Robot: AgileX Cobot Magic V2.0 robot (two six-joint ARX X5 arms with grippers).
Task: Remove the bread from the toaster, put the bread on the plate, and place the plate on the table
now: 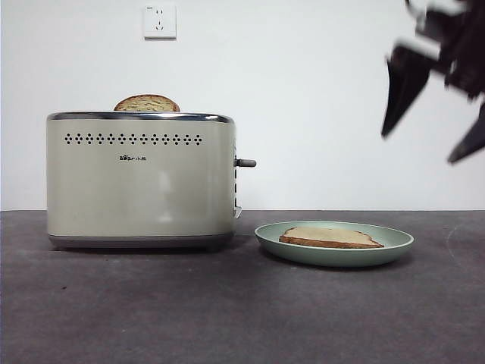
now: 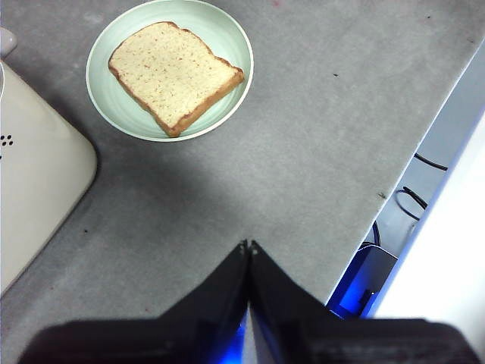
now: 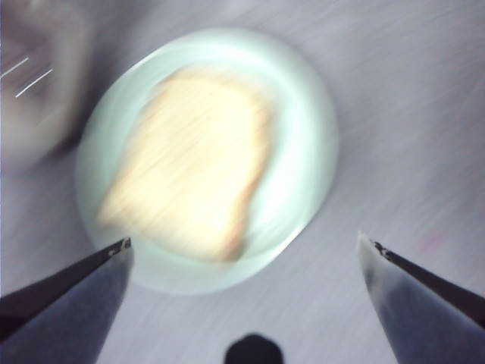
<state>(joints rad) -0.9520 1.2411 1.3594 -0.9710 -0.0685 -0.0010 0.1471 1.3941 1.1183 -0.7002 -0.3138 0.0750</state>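
Observation:
The bread (image 1: 331, 236) lies flat on the mint-green plate (image 1: 394, 244), which rests on the table (image 1: 227, 311) just right of the cream toaster (image 1: 140, 182). My right gripper (image 1: 428, 125) hangs high at the upper right, above and to the right of the plate, jaws open and empty. Its blurred wrist view looks down on the bread (image 3: 189, 159) and plate (image 3: 303, 152) between the wide-spread jaws of the right gripper (image 3: 244, 241). My left gripper (image 2: 248, 246) is shut and empty, well above the table, away from the bread (image 2: 174, 72), plate (image 2: 227, 34) and toaster (image 2: 38, 189).
A slice with a rounded, speckled dome top (image 1: 147, 104) sticks up from the toaster's slot. The grey lever (image 1: 245, 162) points toward the plate. A wall socket (image 1: 159, 21) is behind. The table edge (image 2: 424, 144) runs near the plate, with cables (image 2: 424, 163) beyond it.

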